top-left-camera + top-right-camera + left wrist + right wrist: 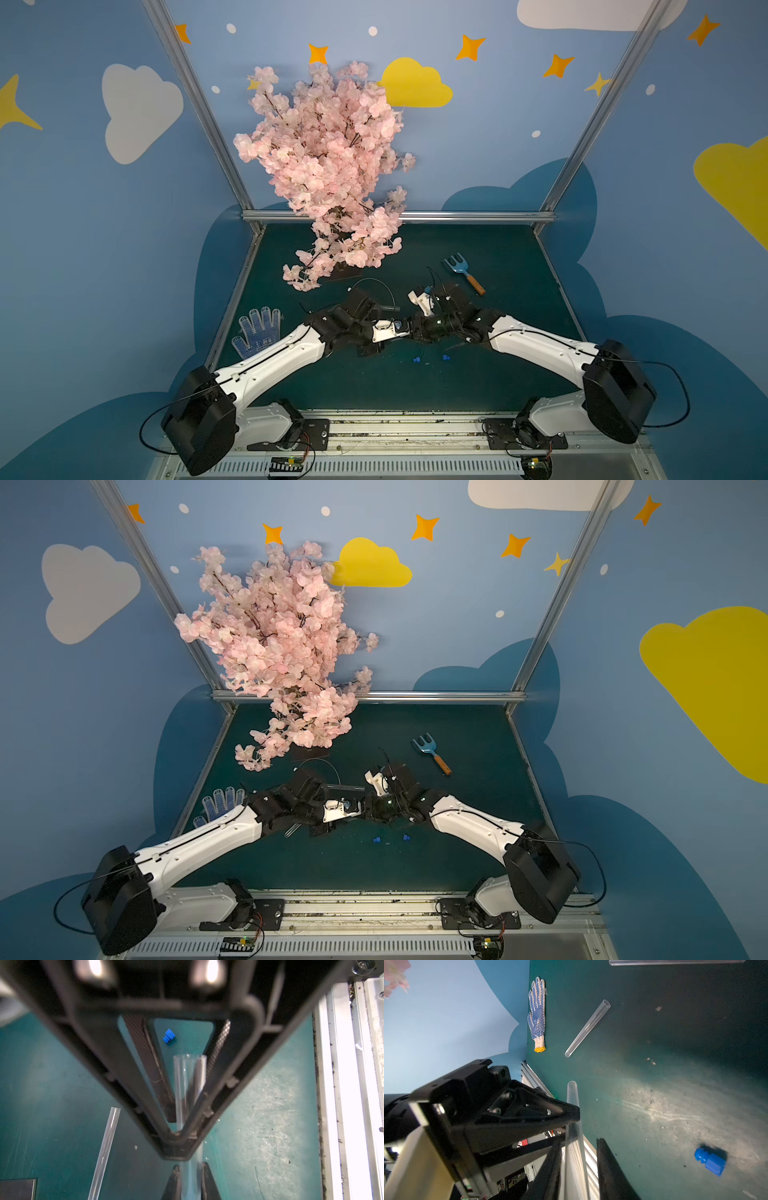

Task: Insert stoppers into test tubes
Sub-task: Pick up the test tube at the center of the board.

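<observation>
Clamping an empty test tube (190,1076), left tool (180,1136) holds; right tool (579,1145) straddles, closure unclear.

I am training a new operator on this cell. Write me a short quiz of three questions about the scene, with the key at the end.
1. True or false: the left gripper is shut on a test tube.
2. The toy rake lies: A) under the glove; B) on the bare mat, held by nothing; C) inside the test tube.
3. How many blue stoppers show on the mat in a top view?

Key: 1 true; 2 B; 3 two.
</observation>
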`<state>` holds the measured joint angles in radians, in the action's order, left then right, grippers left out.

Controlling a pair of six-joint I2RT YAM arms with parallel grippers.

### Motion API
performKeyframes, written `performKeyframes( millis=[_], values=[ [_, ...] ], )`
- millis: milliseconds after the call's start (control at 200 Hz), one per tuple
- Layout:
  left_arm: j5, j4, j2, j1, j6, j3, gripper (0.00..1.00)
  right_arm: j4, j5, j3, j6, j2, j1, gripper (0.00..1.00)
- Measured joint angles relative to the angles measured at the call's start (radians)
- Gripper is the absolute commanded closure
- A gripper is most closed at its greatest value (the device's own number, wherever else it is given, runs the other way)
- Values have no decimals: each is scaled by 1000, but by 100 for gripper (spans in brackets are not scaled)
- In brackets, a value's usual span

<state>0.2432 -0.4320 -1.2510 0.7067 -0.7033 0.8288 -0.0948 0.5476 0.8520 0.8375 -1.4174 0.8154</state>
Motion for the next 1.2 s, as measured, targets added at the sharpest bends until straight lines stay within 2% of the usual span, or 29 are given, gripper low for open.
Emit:
performKeyframes(
  millis=[170,415,456,541,611,671,1021,1201],
  values=[
    [-1,-1,-12,1,0,2,95,-1,14,0,-7,-4,0,81],
    [-4,-10,-19,1,1,8,94,1,25,1,-6,-10,0,86],
    [-4,-12,-19,1,1,9,90,1,26,1,-6,-9,0,87],
    [-9,-13,-19,2,2,9,70,2,30,1,-5,-9,-1,87],
    [-28,-10,-18,2,13,9,60,2,40,1,-4,-9,-2,88],
    [-37,-2,-11,2,14,7,57,2,47,1,-4,-9,-2,88],
    [-16,89,66,-11,20,-87,57,30,104,1,25,-4,-5,88],
    [3,110,66,-19,20,-108,65,51,120,1,43,11,-8,88]
  ],
)
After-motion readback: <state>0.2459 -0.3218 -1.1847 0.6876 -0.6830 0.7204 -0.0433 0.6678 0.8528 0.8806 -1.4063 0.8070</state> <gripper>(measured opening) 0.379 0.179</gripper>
